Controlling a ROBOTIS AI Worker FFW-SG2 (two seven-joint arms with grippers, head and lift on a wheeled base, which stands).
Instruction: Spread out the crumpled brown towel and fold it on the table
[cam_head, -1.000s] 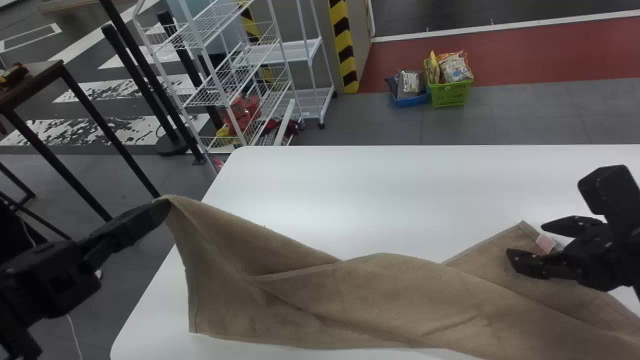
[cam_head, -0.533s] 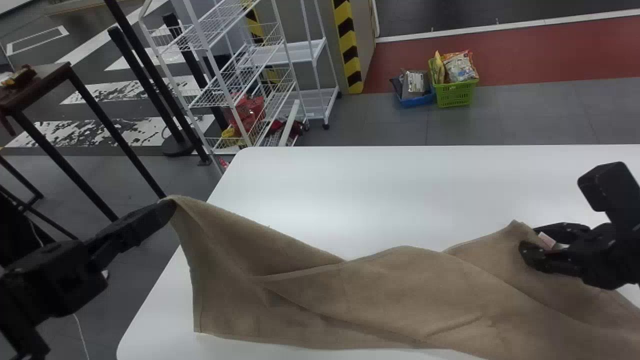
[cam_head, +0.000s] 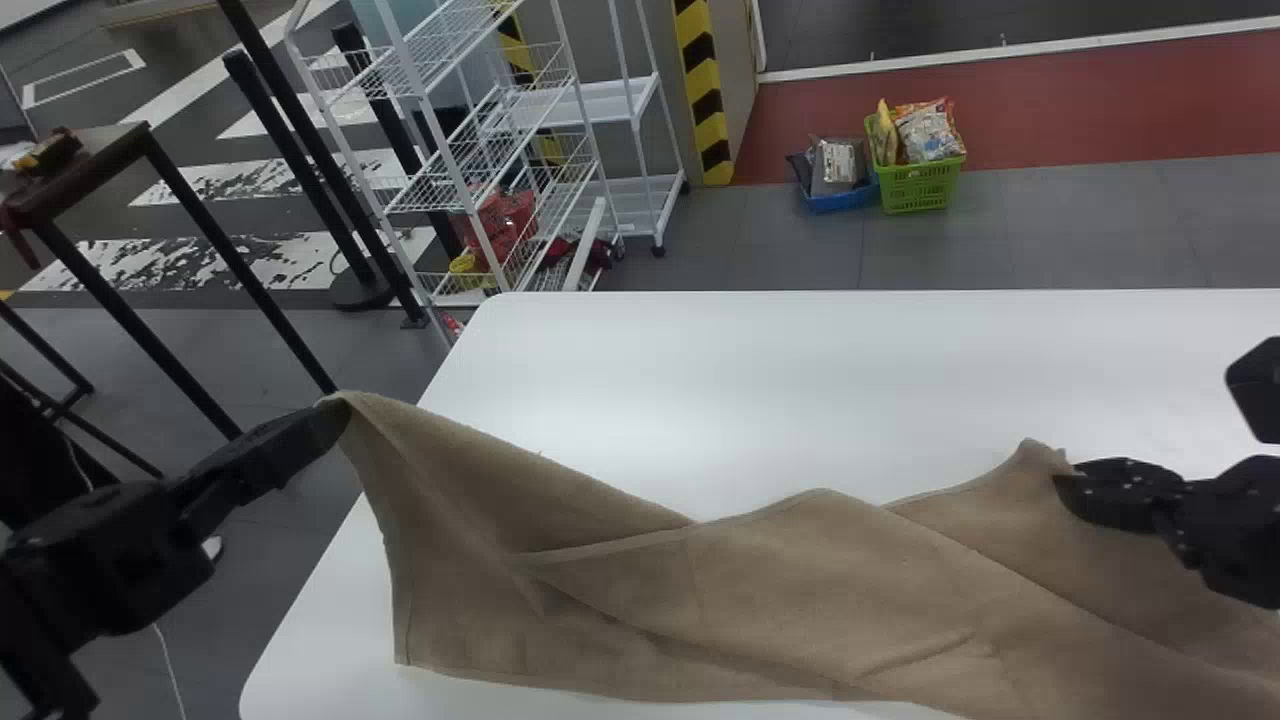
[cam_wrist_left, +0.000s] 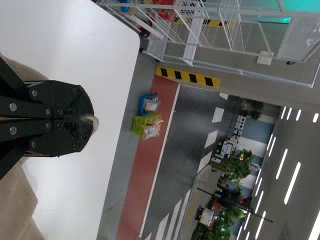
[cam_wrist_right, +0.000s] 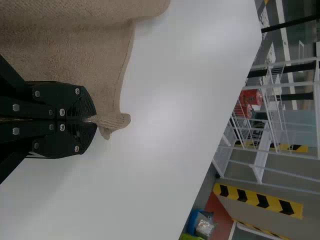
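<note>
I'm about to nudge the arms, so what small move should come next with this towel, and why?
Probably raise the right claw slightly and ease it away from the left claw. Both look shut on the brown towel, the right near a corner, while its middle lies in overlapping folds above the white table; gentle tension might open them.

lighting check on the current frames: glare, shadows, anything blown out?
Head view: soft glare on the white table, no hard reflection. Left wrist view: ceiling lights look blown out to white streaks. Right wrist view: broad pale sheen on the white table, faint soft shading beside the right gripper.
</note>
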